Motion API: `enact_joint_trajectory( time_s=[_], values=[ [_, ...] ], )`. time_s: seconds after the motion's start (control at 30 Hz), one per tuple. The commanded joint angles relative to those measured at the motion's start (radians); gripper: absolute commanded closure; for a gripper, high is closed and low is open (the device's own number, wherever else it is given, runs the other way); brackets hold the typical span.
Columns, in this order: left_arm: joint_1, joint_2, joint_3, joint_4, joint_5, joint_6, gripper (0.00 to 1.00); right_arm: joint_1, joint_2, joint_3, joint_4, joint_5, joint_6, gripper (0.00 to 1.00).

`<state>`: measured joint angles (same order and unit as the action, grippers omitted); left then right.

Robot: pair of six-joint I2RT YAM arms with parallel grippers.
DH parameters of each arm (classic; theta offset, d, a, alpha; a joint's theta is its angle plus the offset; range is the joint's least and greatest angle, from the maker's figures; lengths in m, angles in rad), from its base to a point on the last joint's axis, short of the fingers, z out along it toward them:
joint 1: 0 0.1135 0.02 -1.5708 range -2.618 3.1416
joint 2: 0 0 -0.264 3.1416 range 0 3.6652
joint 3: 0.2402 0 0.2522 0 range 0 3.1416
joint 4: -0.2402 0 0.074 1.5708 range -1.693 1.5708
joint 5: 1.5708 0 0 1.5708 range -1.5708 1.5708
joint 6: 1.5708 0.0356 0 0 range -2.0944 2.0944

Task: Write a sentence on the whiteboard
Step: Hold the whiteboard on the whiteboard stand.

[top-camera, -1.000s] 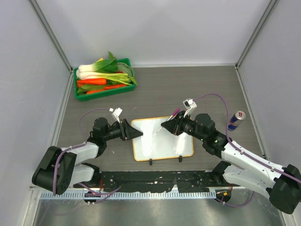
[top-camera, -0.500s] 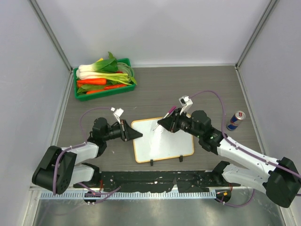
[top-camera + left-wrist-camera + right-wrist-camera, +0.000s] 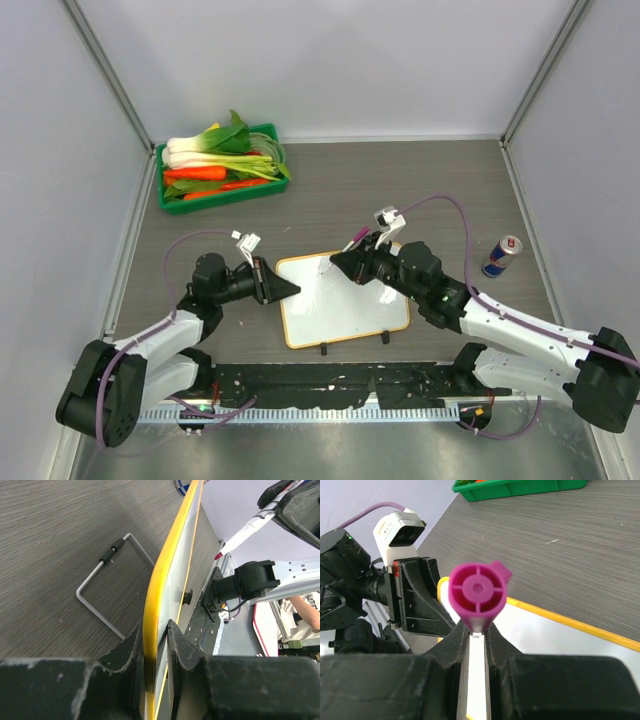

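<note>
The whiteboard (image 3: 350,305), white with an orange-yellow frame, is held up above mid-table. No writing shows on it; the sentence is not visible. My left gripper (image 3: 283,288) is shut on the board's left edge; in the left wrist view its fingers (image 3: 152,627) clamp the yellow frame (image 3: 165,570). My right gripper (image 3: 345,262) is shut on a pink-capped marker (image 3: 353,241) over the board's far left part. The marker's pink end (image 3: 478,592) fills the right wrist view between my gripper's fingers (image 3: 477,630). Its tip (image 3: 218,556) hangs close above the board.
A green tray (image 3: 222,165) of vegetables stands at the back left. A drink can (image 3: 503,256) stands at the right. Two black feet (image 3: 321,347) sit on the board's near edge. A wire stand (image 3: 107,580) lies on the table under the board.
My right gripper has moved left with the marker, towards the board's far left corner. The left arm and the board have shifted slightly left.
</note>
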<state>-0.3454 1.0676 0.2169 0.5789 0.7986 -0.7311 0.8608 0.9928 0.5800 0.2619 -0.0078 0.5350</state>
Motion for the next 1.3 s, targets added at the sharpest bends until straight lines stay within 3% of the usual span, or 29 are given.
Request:
enact_joint_trajectory(
  time_s=[0.0, 0.53, 1.27],
  values=[
    [0.003, -0.047, -0.031, -0.068, -0.095, 0.075, 1.00, 0.053, -0.022, 0.049, 0.051, 0.146, -0.046, 0.99],
    [0.003, 0.046, -0.022, -0.007, -0.059, 0.055, 1.00, 0.113, 0.044, 0.057, 0.118, 0.258, -0.061, 0.99],
    [0.002, 0.063, -0.024, 0.007, -0.055, 0.048, 1.00, 0.178, 0.167, 0.113, 0.138, 0.394, -0.072, 0.99]
  ],
)
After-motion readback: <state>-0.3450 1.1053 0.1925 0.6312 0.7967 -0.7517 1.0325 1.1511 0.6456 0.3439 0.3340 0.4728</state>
